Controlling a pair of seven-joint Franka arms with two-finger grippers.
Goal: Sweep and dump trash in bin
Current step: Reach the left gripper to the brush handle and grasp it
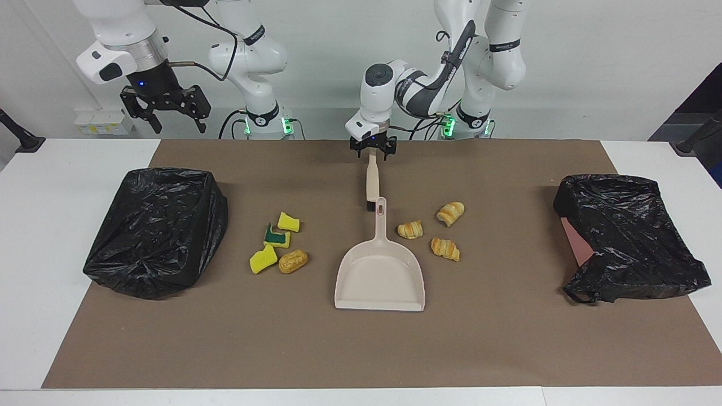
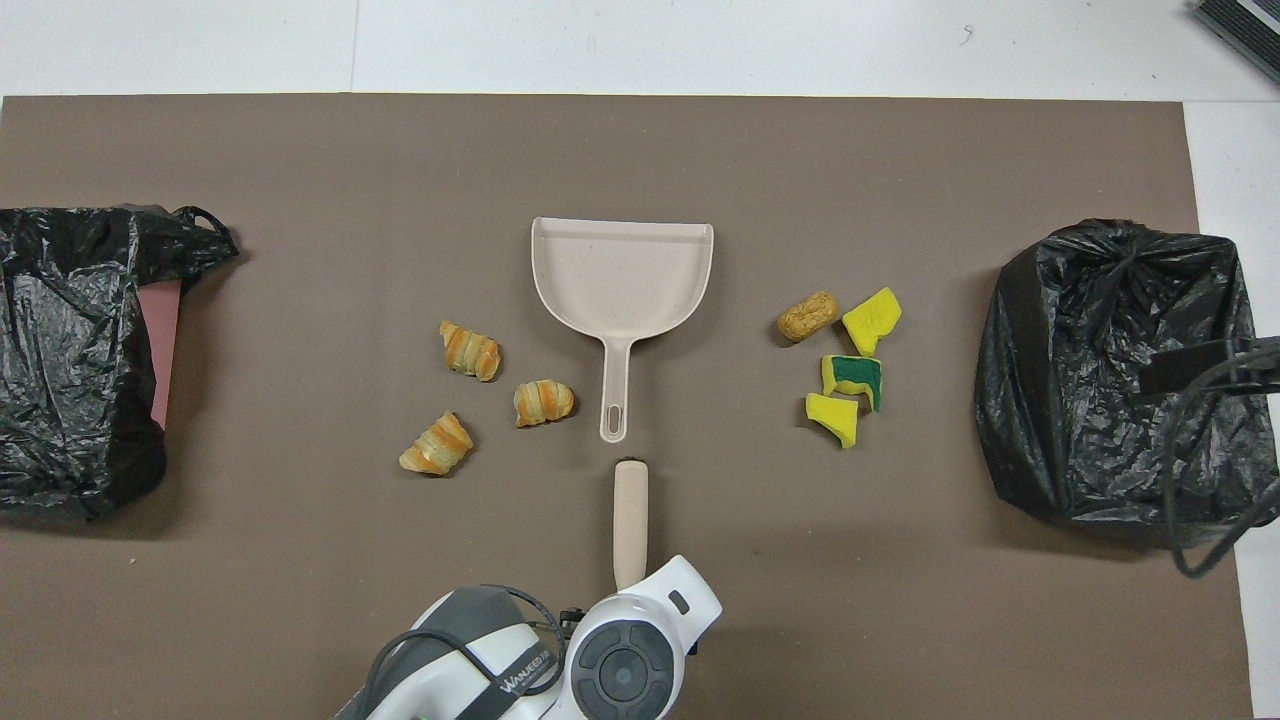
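Two white Franka arms with grey joint caps, black two-finger grippers, loose black cables, green base lights; the right arm's wrist carries a silver ring
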